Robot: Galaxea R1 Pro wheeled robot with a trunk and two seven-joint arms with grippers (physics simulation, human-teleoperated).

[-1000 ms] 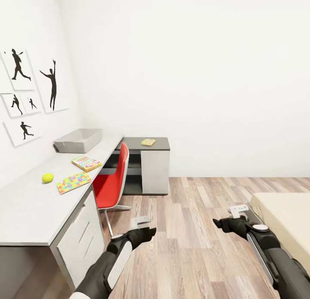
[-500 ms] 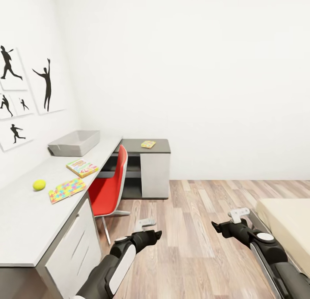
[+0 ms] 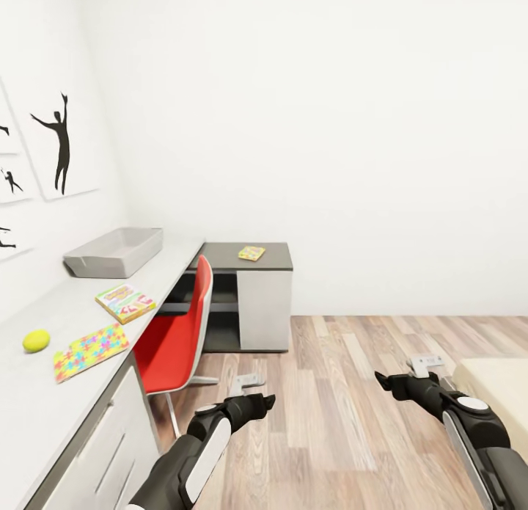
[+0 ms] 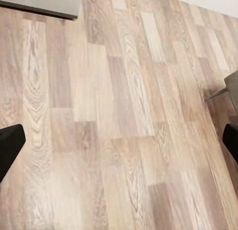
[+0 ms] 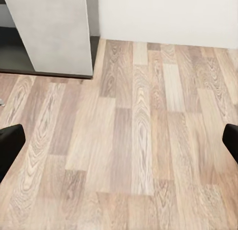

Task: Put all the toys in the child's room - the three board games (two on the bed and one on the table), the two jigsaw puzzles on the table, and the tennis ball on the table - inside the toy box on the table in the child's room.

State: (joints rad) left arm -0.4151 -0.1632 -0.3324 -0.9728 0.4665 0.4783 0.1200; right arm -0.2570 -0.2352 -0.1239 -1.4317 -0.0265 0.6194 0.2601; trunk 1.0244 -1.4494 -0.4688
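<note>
The light grey toy box (image 3: 114, 252) stands at the far end of the white table (image 3: 37, 407), against the wall. Nearer along the desktop lie a printed board game (image 3: 125, 302), a multicoloured jigsaw puzzle (image 3: 91, 351) and the yellow-green tennis ball (image 3: 36, 340). Another small jigsaw puzzle (image 3: 251, 253) rests on the dark grey corner section. A bare corner of the bed (image 3: 499, 385) shows at the right edge. My left gripper (image 3: 258, 394) (image 4: 119, 145) and right gripper (image 3: 392, 381) (image 5: 119, 143) hang open and empty over the wood floor, well short of the table.
A red chair (image 3: 176, 334) is tucked under the desk between me and the corner section. White drawers (image 3: 88, 466) front the near end of the desk. Black athlete pictures (image 3: 59, 147) hang on the left wall. Wood-plank floor (image 3: 345, 392) stretches between desk and bed.
The whole view has moved forward: desk, toys and pictures slid left, and the bed slid toward the right edge. Both arms keep much the same pose, grippers open.
</note>
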